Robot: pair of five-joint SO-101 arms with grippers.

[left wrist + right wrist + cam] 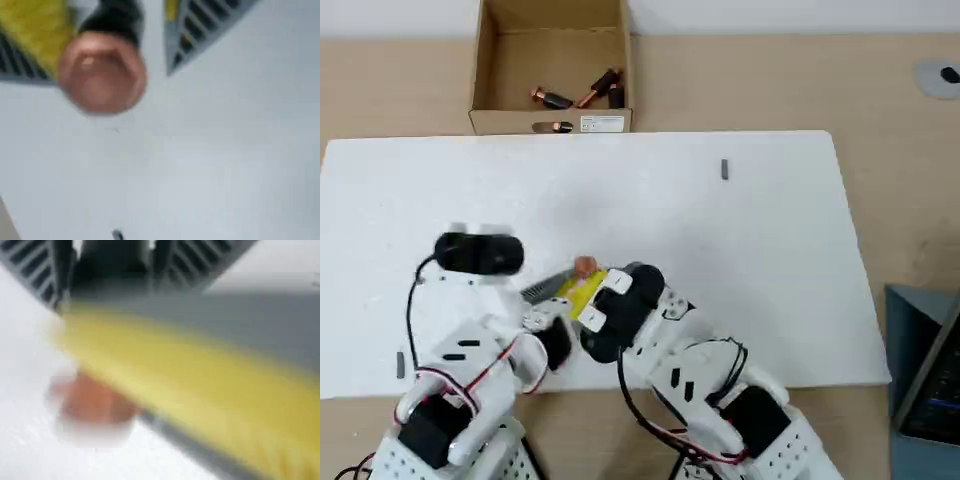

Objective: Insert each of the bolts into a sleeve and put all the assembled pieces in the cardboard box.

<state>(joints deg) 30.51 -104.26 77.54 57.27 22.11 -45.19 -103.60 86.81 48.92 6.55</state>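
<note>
Left gripper [558,298]: grip cannot be told.
Bolt [584,266]: copper head, just beside both grippers.
Right gripper [595,292]: grip cannot be told.
Advised: line the bolt up with the sleeve bore, then press gently.
Loose sleeve [724,170]: at the right gripper.
Cardboard box [485,70]: 12 o'clock.

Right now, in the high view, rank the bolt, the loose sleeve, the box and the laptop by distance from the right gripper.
1. Bolt and sleeve: too close to call; both right at the right gripper.
2. Box: past the board's far edge.
3. Laptop: off the board, at the right edge.
</note>
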